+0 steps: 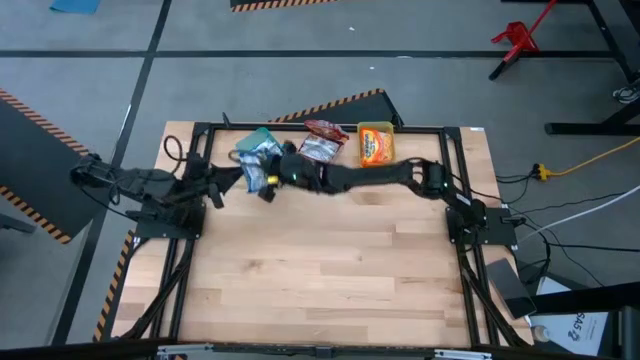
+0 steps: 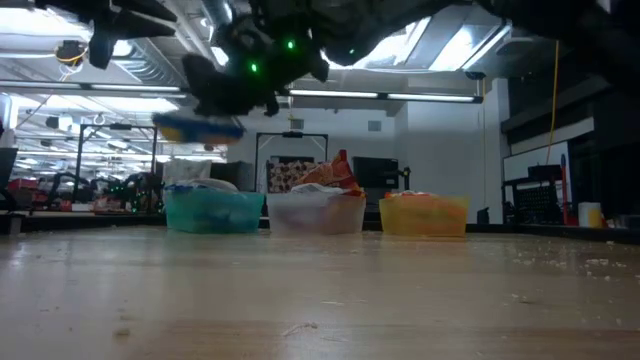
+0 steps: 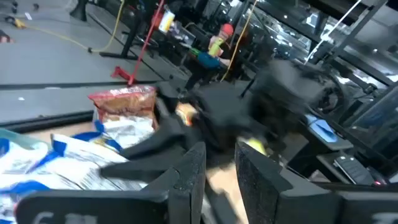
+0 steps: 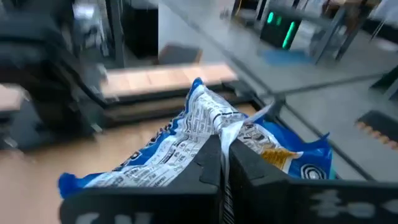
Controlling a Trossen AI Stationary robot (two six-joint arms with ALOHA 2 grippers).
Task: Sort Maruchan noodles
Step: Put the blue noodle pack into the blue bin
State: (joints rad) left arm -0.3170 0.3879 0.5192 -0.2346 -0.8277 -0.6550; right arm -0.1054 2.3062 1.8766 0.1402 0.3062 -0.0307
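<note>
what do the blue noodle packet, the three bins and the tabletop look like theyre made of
Blue noodle packet, pinched in the right pincer: thin glossy plastic film, going by its crinkles and printed back.
Green bin, clear bin, yellow bin: probably translucent moulded plastic, since light shows through the walls.
Tabletop: pale wood, seemingly jointed strips with visible grain and a matte finish.

I'm working in what looks like an industrial lab or workshop: a wooden bench (image 1: 330, 270) on a grey concrete floor (image 1: 300, 80) with hazard-striped tape (image 1: 330, 105) at 12 o'clock, ceiling strip lights (image 2: 385, 96), cables, and equipment racks (image 2: 60, 185) beyond the bench.
</note>
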